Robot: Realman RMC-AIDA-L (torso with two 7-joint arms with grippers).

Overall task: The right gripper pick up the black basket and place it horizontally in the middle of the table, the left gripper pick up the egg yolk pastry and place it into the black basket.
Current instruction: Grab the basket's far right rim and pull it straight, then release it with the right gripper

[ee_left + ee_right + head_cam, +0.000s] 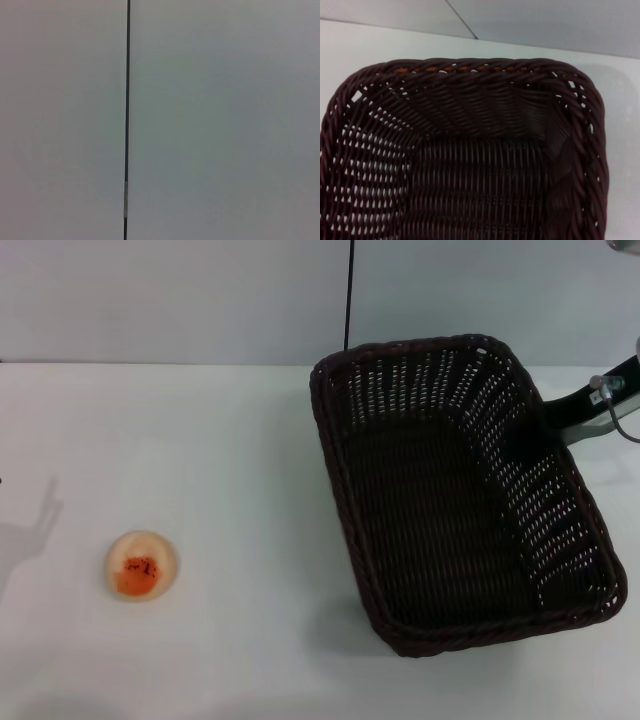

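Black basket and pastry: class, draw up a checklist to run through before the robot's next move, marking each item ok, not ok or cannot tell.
1. Black basket lies horizontally mid-table: not ok; it sits on the right side, angled.
2. Right gripper at the basket's right wall: ok.
3. Its grip on the rim: cannot tell.
4. Basket empty inside: ok.
5. Egg yolk pastry free on the table, apart from the basket: ok.
6. Left gripper in position: cannot tell; it is out of view.
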